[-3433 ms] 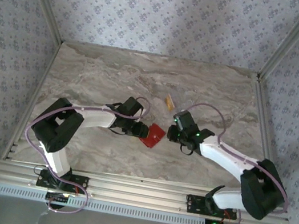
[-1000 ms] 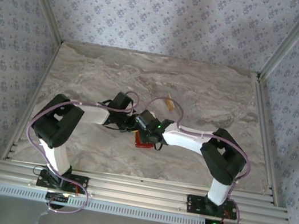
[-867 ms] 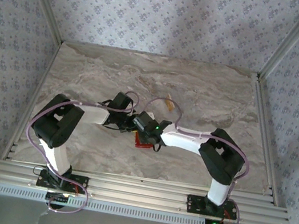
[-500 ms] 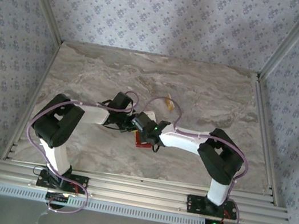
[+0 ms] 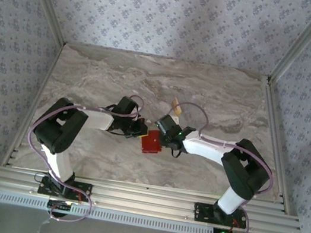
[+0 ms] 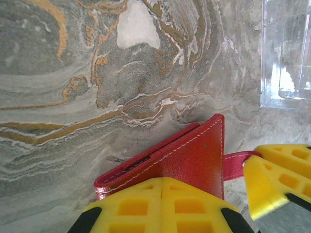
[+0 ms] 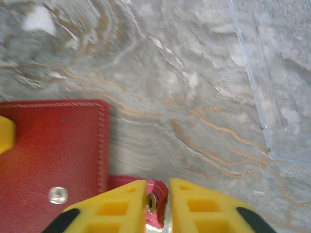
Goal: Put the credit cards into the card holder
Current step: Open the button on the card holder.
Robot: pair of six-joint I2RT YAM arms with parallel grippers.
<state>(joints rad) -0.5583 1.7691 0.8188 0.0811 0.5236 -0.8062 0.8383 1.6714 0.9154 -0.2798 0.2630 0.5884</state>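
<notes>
Pressing down with its jaws clenched together, the left tool [image 6: 161, 187] has nothing between its yellow fingers that I can see. It rests on the far left corner of the card holder [image 6: 189, 160], and I think the purpose is to pin the red wallet flat so that it does not slide. From the other side the right tool [image 7: 158, 185] stands with its jaws almost together, one on each side of the small red strap [image 7: 154, 200] that carries the snap. Whether it really pinches the strap I cannot tell. My guess is that it wants to pull this strap aside, so that the holder can be opened for the cards. The holder lies folded on the marbled worktop [image 6: 73, 73], between the two tools. A tan credit card [image 5: 175, 103] lies apart from it on the far side, not yet picked up. A clear plastic piece [image 7: 272, 73] lies on the worktop near the holder.
</notes>
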